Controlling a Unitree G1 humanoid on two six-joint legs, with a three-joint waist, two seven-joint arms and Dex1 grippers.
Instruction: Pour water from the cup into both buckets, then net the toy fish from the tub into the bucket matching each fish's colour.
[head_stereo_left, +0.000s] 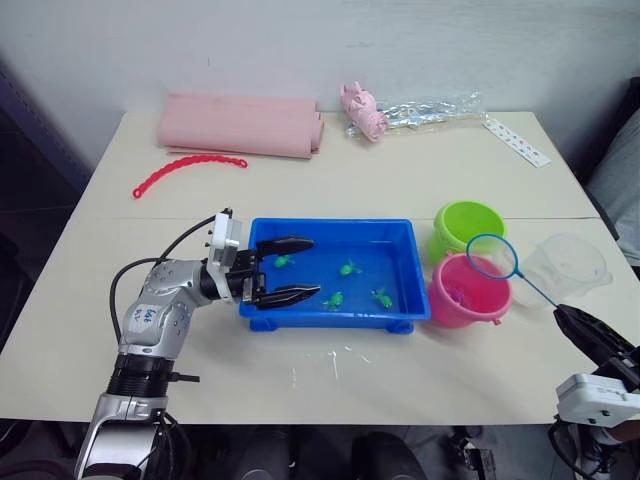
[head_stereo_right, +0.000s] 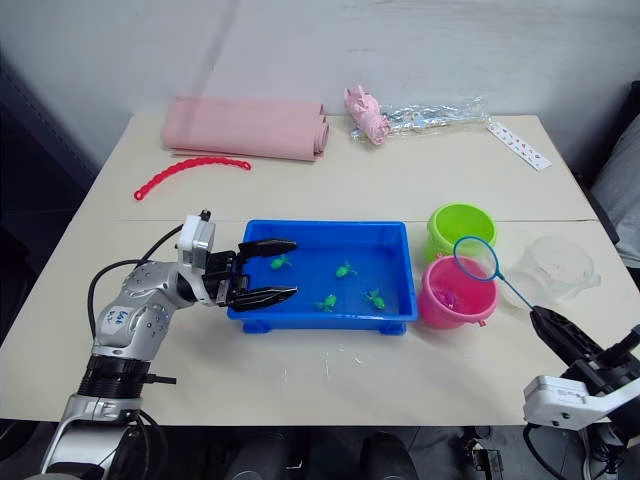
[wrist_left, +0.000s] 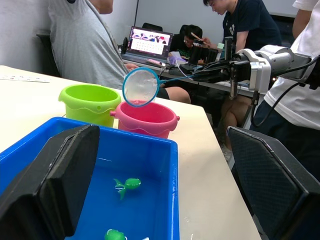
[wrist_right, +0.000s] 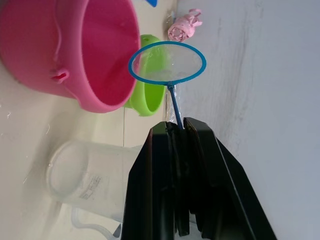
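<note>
The blue tub (head_stereo_left: 335, 272) is sitting near the middle of the table (head_stereo_left: 420, 180), with bare tabletop lying open in front of it and a wide bare band lying behind it. The left gripper (head_stereo_left: 283, 270) is reaching over the tub's left rim, its two black fingers spread well apart, one above the far part of the water and one along the near wall, gripping nothing. Four green toy fish (head_stereo_left: 349, 268) are floating in the tub, three toward its middle and right half; one is lying just beside the upper finger.

Just right of the tub, the lime green bucket (head_stereo_left: 467, 226) and the pink bucket (head_stereo_left: 468, 291) are standing touching each other, the pink one nearer the table's front edge. Small dark-pink shapes are showing inside the pink bucket; what they are cannot be told.

The right gripper (wrist_right: 178, 131) is clamping the thin handle of the net (head_stereo_left: 491, 256), holding its blue hoop above the pink bucket's far rim. The clear cup (head_stereo_left: 567, 264) is standing right of both buckets, close to the table's right edge.
</note>
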